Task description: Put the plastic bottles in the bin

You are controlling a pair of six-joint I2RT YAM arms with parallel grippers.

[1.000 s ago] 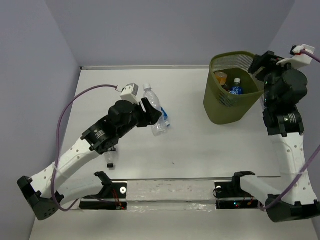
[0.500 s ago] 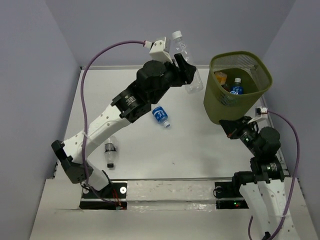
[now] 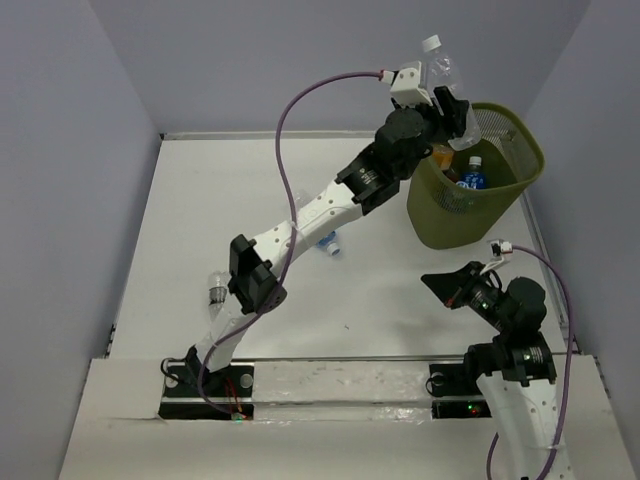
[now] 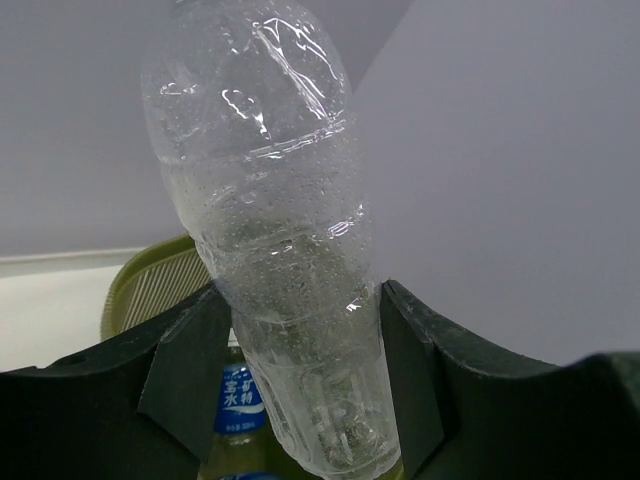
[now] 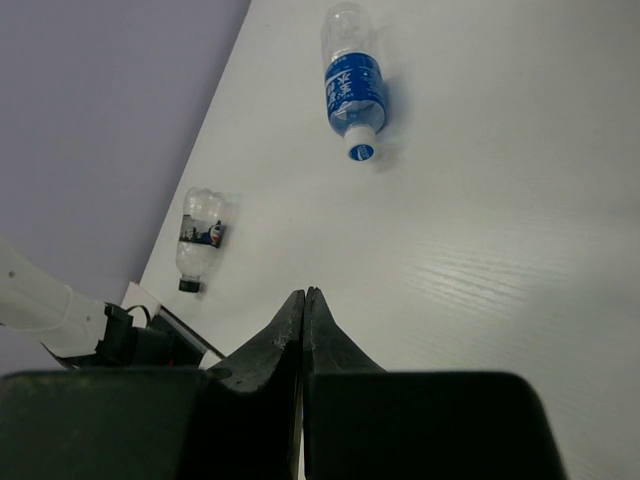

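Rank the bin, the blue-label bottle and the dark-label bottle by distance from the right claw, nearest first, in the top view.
From the right claw:
1. bin, just beyond it.
2. blue-label bottle, mid-table, toward the left.
3. dark-label bottle, far left edge.

Your white table [image 3: 380,290] carries the green bin [image 3: 450,215], with a blue-labelled bottle [image 5: 354,95] and a dark-labelled bottle [image 5: 201,238] lying well apart.

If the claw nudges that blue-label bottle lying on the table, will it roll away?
Probably yes: the blue-label bottle lies on its side on the smooth table, so its round body would likely roll. It looks clear and empty inside, so it is probably light and may skid. Its thin plastic might dent if squeezed.
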